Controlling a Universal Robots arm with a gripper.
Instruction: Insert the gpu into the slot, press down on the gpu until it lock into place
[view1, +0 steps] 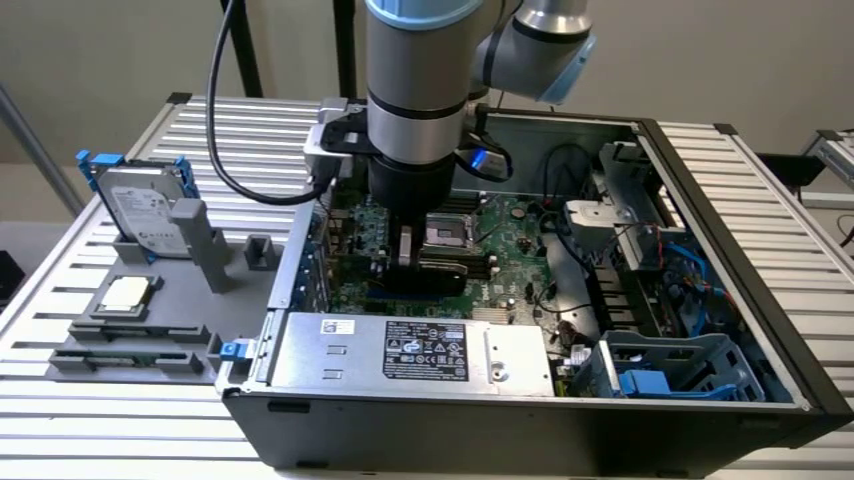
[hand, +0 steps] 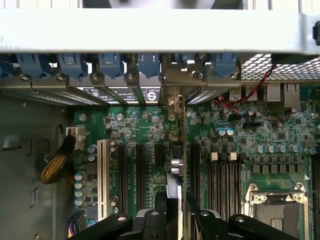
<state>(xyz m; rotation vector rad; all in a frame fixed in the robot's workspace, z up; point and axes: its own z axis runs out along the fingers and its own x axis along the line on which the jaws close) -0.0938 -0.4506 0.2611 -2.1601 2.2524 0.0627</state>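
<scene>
GPU (hand: 176, 200) stands on edge, clamped in my gripper (hand: 175, 217) above the motherboard (hand: 240, 135), its bracket end near the case's rear wall (hand: 150, 30). Card slots flank it closely. Power supply label (view1: 424, 350): I cannot read it.

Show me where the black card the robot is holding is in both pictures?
Exterior view: the gpu stands on edge under the gripper, low over the green motherboard inside the computer case.
Wrist view: the gpu is seen edge-on, running from between the fingers toward the case's back wall.
Shared landmark: the motherboard.
</scene>
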